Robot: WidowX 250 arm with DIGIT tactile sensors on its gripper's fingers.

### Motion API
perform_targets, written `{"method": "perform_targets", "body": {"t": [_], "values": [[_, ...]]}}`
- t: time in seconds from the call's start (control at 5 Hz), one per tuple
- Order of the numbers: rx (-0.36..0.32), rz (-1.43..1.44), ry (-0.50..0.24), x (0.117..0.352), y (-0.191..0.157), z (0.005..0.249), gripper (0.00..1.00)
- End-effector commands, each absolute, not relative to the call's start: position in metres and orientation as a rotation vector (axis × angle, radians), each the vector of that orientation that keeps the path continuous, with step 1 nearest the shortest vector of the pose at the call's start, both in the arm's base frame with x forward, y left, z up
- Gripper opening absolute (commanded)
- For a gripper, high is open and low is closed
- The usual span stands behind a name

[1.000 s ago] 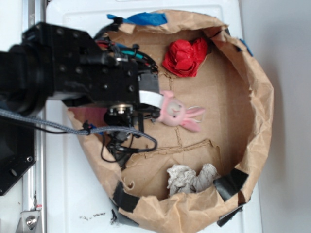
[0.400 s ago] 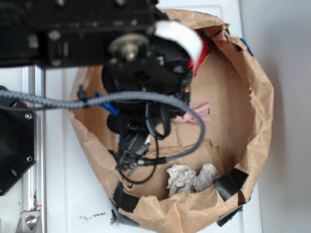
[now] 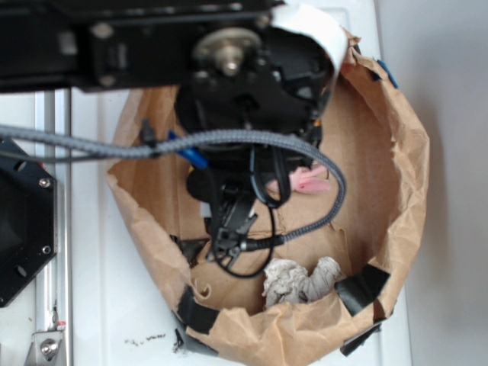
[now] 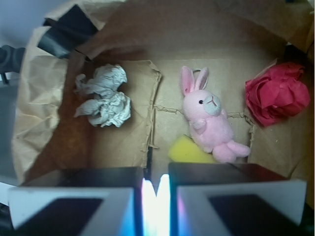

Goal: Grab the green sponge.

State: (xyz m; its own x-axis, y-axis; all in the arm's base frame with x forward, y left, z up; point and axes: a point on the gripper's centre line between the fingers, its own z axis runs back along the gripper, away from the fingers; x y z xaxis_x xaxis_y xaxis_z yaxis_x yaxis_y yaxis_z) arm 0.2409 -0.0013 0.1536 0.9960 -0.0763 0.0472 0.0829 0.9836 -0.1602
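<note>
The green sponge is a small yellow foam block lying on the cardboard floor, tucked against the pink bunny's lower left side. In the wrist view my gripper hangs above the floor, just short of the sponge and slightly to its left. Its two fingers stand close together with only a thin bright slit between them and nothing held. In the exterior view the black arm covers the sponge, and only the bunny's ears peek out.
A brown paper bag wall rings the cardboard floor. A red cloth wad lies to the bunny's right. Crumpled grey-white paper sits at the left, also seen as crumpled paper near the front rim. Black tape patches the wall.
The arm has risen nearer the exterior camera, now hiding the red cloth and most of the bunny.
</note>
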Motion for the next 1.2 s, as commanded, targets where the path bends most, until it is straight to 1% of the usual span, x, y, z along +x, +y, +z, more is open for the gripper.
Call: {"method": "perform_targets", "body": {"t": [0.0,0.2,0.4,0.6,1.0], "values": [[-0.05,-0.15,-0.094,0.244,0.031,0.131,1.0],[-0.027,-0.209,-0.103,0.239,0.033,0.114,1.0],[-0.027,-0.3,-0.11,0.242,0.028,0.099,1.0],[-0.001,-0.38,-0.12,0.239,0.024,0.086,1.0],[-0.002,-0.45,-0.106,0.233,0.012,0.074,1.0]]}}
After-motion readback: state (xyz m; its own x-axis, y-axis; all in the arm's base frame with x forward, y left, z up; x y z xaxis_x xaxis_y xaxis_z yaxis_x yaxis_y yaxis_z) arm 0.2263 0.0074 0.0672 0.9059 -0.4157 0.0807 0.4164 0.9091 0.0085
